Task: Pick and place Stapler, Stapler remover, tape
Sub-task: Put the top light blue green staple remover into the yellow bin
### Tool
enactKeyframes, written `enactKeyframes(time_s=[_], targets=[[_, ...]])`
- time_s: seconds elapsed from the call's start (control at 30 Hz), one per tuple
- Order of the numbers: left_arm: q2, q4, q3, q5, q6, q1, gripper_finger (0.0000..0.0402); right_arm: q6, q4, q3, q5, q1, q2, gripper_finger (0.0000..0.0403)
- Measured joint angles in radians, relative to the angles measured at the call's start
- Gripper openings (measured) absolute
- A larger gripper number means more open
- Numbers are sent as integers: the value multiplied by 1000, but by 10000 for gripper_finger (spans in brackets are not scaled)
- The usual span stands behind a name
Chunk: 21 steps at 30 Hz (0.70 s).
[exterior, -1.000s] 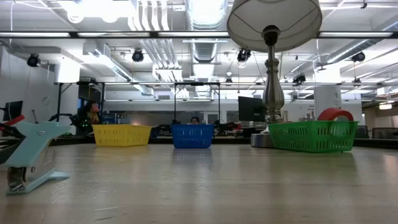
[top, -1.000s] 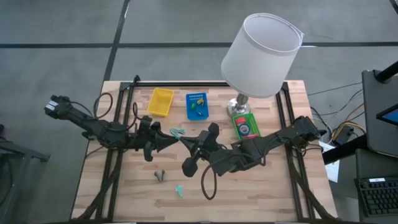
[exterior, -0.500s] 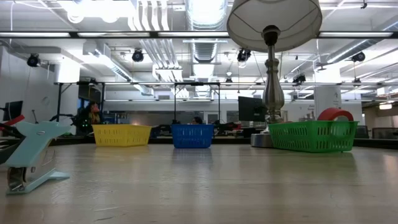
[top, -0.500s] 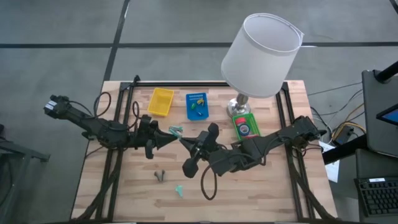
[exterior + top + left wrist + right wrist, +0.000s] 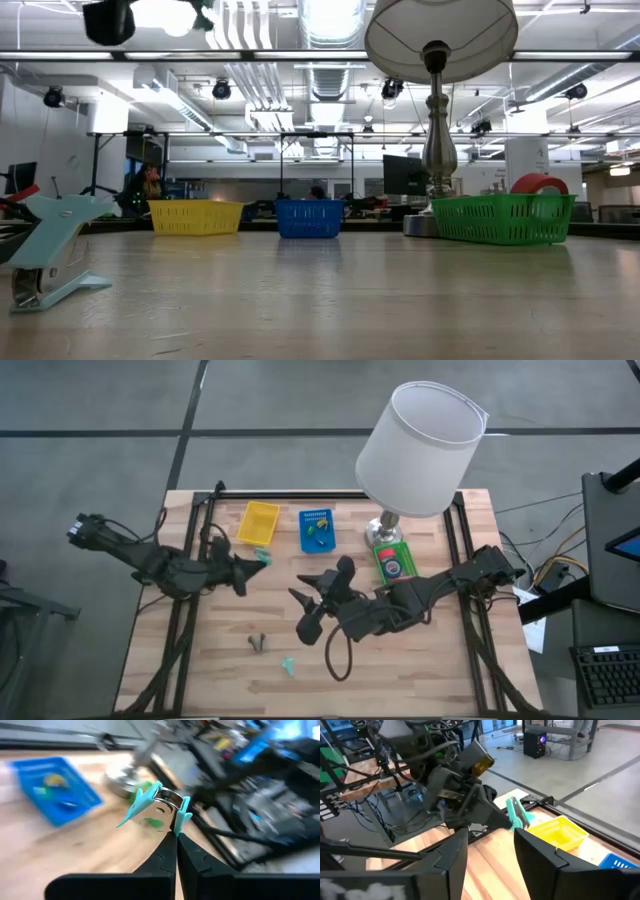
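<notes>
Holding the staple remover point(image 5: 159, 805) beside the yellow basket point(image 5: 258, 523), left fingers point(image 5: 165, 857) shut, right fingers point(image 5: 540, 865) apart

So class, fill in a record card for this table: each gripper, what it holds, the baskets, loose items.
left gripper: shut on staple remover, beside yellow basket
right gripper: fingers open, empty, mid-table
baskets: yellow, blue, green, in a row
green basket: holds red tape
stapler: loose on table
</notes>
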State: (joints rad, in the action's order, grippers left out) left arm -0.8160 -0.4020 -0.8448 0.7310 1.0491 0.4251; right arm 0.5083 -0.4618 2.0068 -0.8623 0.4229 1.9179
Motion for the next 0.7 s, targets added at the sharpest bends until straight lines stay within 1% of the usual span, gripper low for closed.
enactKeyframes(time_s=[0.1,0.2,0.33,0.47,0.53,0.6,0.7], targets=[[22,-84,0,57,31,-23,6,-4,-6,0,-1,0,0,164],[39,-142,5,68,37,-64,5,-18,-6,0,0,0,0,166],[75,-138,47,64,141,-133,3,-46,-6,0,-1,3,-20,162],[121,-117,102,60,157,-222,5,-106,-5,0,-3,0,-46,151],[140,-95,143,28,159,-278,5,-128,-5,0,-4,-1,-54,146],[159,-42,189,-32,161,-344,3,-150,-6,0,-3,-1,-61,140],[177,127,277,-110,206,-450,3,-168,-7,0,-1,-1,-76,133]])
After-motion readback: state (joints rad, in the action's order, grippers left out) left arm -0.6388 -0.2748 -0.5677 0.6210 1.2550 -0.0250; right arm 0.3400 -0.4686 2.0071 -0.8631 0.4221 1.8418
